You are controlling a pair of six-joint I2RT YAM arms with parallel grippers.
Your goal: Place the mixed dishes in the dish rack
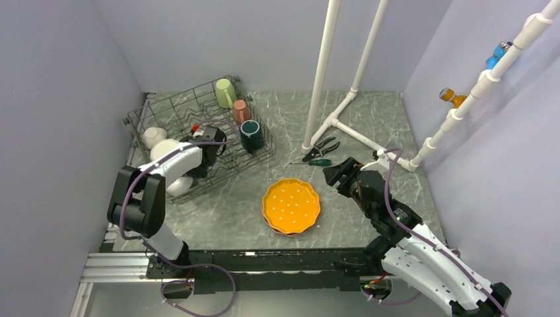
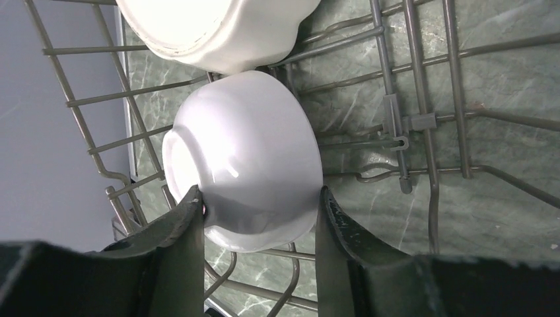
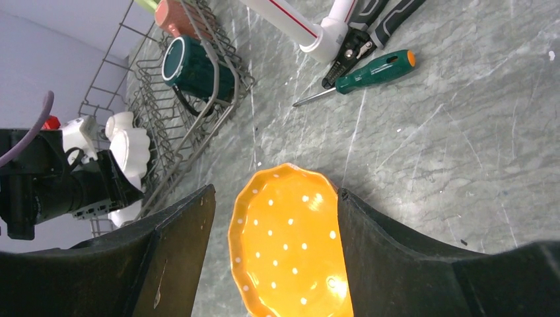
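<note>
Dish rack (image 1: 173, 111) holds mugs (image 1: 241, 111), white bowl (image 2: 244, 158) and scalloped bowl (image 2: 218, 26).

**Robotics laboratory test cell.** Plain pale walls (image 1: 66, 79) enclosed a marble-patterned worktop (image 1: 370, 125) on three sides. The left arm (image 1: 175, 165) and the right arm (image 1: 422, 254) were bolted to a metal rail (image 1: 115, 267) at the near edge, and purple cables (image 1: 388, 175) looped along them. White plastic pipes (image 1: 321, 72) rose from the worktop and ran along the right wall. A dish rack (image 1: 185, 96), pliers (image 1: 321, 146) and a screwdriver (image 1: 319, 162) mixed kitchen and workshop items on one surface.
</note>
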